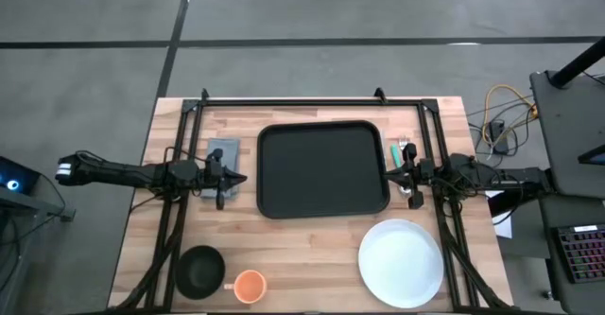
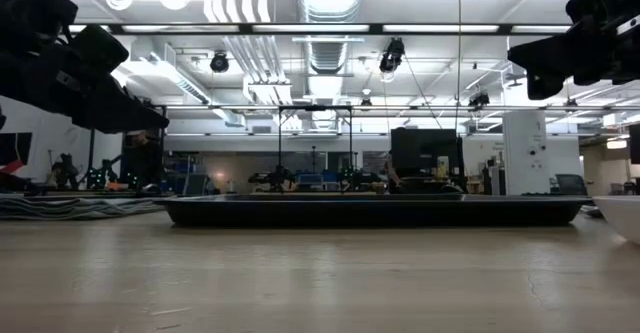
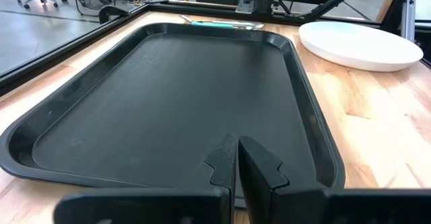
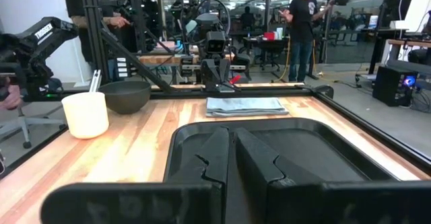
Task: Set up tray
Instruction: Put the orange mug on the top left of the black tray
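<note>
1. The tray [image 1: 322, 169] lies flat on the wooden counter [image 1: 312, 258], between the two sets of jaws, and nothing rests in it.
2. The left gripper [image 1: 238, 178] sits just beside the tray's left rim, its jaws pressed together, as the left wrist view [image 3: 237, 158] shows, with the tips over the near rim.
3. The right gripper [image 1: 394, 176] sits at the tray's right rim, its jaws likewise together in the right wrist view [image 4: 231, 153], with the tips above the tray's edge.
4. A folded grey napkin [image 1: 222, 154] lies under and just behind the left jaws, beside the tray's left edge; from the right jaws it shows beyond the tray's far side [image 4: 245, 105].
5. A white plate [image 1: 401, 262] lies on the counter near the right jaws, off the tray's corner and apart from it.
6. Cutlery with a green handle [image 1: 393, 151] lies just beside the right jaws, along the tray's right rim.
7. A dark bowl [image 1: 200, 269] and an orange cup [image 1: 249, 286] stand side by side, well apart from the left jaws, at the counter's corner.
8. In the right wrist view an arm in the room behind [image 4: 37, 39] bears white lettering, too small to read surely.
9. A person [image 4: 304, 19] stands in the room beyond the counter.
</note>
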Controlling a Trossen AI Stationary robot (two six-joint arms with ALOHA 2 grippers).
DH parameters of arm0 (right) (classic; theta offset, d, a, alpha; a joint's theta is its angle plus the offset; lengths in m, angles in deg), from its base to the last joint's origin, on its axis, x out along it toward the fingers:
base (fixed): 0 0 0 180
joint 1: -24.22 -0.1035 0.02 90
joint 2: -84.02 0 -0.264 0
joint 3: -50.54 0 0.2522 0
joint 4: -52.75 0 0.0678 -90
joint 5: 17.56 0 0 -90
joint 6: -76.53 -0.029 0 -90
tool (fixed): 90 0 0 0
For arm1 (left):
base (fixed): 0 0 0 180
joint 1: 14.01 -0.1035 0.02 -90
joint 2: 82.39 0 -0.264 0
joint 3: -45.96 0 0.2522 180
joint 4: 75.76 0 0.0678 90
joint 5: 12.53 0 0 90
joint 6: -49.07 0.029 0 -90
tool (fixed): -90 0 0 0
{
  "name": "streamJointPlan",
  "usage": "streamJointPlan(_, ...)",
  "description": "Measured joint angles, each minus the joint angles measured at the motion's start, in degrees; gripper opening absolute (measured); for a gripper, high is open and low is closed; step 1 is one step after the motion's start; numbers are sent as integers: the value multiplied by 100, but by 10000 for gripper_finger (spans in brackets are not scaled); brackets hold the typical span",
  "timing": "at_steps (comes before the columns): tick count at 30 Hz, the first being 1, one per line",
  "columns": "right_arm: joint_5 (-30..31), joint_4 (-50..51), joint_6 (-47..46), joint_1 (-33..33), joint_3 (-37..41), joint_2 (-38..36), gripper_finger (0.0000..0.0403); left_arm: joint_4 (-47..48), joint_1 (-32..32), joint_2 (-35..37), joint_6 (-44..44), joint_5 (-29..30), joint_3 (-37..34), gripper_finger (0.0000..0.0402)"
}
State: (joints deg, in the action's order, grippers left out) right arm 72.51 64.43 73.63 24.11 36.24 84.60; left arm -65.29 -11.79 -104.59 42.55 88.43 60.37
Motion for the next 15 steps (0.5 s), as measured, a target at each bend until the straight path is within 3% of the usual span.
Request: streamJointPlan(15,3,11,3,1,0,0,18,-69,0,0,0,-9,0,0)
